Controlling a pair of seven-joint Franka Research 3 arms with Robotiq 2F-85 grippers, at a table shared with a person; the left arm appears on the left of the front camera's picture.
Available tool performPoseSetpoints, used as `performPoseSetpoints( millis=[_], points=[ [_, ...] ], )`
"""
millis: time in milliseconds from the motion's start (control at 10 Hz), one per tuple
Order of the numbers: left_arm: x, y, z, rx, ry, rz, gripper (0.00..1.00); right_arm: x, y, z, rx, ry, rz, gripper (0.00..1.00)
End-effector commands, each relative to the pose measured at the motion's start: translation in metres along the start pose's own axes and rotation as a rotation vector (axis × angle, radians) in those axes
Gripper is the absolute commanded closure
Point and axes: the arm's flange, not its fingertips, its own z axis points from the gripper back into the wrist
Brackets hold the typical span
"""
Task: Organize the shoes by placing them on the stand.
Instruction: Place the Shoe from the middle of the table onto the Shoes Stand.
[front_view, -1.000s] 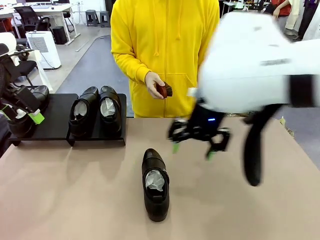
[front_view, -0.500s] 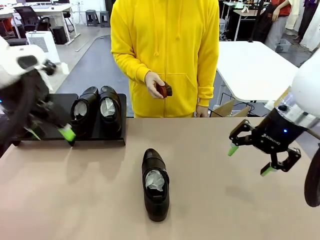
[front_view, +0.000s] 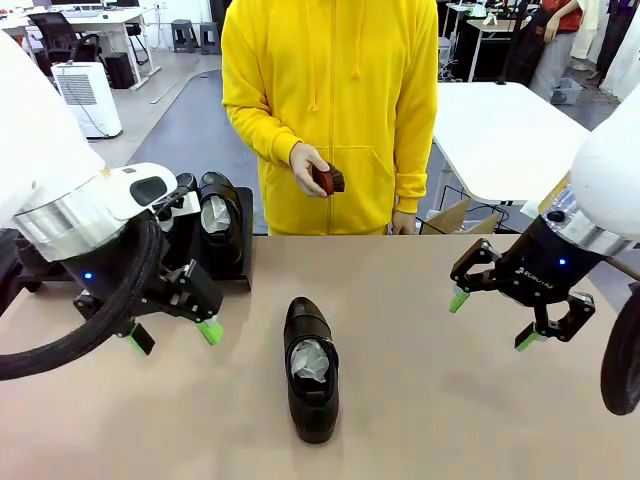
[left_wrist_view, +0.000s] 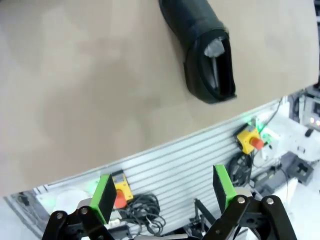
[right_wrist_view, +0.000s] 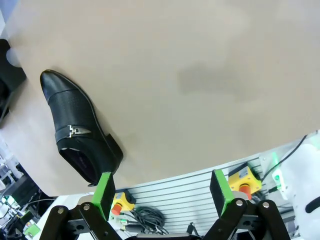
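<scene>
One glossy black shoe (front_view: 310, 368) lies alone on the tan table, toe toward the person, with white paper inside. It also shows in the left wrist view (left_wrist_view: 205, 55) and the right wrist view (right_wrist_view: 77, 130). On the black stand (front_view: 238, 276) at the back left sits a shoe (front_view: 218, 222), with another shoe (front_view: 184, 184) partly behind my left arm. My left gripper (front_view: 174, 335) hovers open just left of the lone shoe, holding nothing. My right gripper (front_view: 491, 320) hangs open over the table's right side, well clear of the shoe. Its pads (right_wrist_view: 104, 187) are spread wide.
A person in a yellow hoodie (front_view: 330, 100) stands at the far edge holding a small reddish-brown brush (front_view: 327, 180). My left arm's body and cable cover most of the stand. The table's near edge (left_wrist_view: 150, 150) has emergency-stop boxes below it. A white table (front_view: 500, 140) stands behind on the right.
My left arm swung from the stand toward the table's middle, its open gripper now beside the lone shoe. My right arm pulled away to the right side, then held nearly still.
</scene>
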Motion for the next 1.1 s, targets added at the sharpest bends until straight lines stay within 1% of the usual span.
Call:
performPoseSetpoints(
  millis=[0, 100, 200, 300, 400, 500, 600, 800, 1000],
  points=[
    [-0.003, -0.003, 0.000, -0.016, 0.041, -0.011, 0.00, 0.003, -0.001, 0.004, -0.001, 0.000, 0.014, 0.00],
    [-0.003, -0.003, 0.000, -0.016, 0.041, -0.011, 0.00, 0.003, -0.001, 0.004, -0.001, 0.000, 0.014, 0.00],
    [0.000, 0.001, 0.000, 0.001, -0.002, 0.001, 0.00, 0.003, -0.001, 0.004, -0.001, 0.000, 0.014, 0.00],
    [0.001, -0.009, -0.009, 0.007, -0.021, 0.062, 0.00, 0.003, -0.001, 0.004, -0.001, 0.000, 0.014, 0.00],
    [0.004, -0.026, -0.026, 0.000, -0.037, 0.114, 0.00, 0.003, -0.001, 0.004, -0.001, 0.000, 0.014, 0.00],
    [0.011, -0.042, -0.045, 0.013, -0.080, 0.158, 0.00, 0.003, -0.001, 0.004, -0.001, 0.000, 0.014, 0.00],
    [0.019, -0.056, -0.067, 0.022, -0.093, 0.203, 0.00, 0.003, -0.001, 0.004, -0.001, 0.000, 0.014, 0.00],
    [0.027, -0.071, -0.103, 0.074, -0.075, 0.230, 0.00, 0.003, -0.001, 0.004, -0.001, 0.000, 0.014, 0.00],
    [0.036, -0.082, -0.138, 0.144, -0.115, 0.232, 0.00, 0.003, -0.001, 0.004, -0.001, 0.000, 0.014, 0.00]
  ],
)
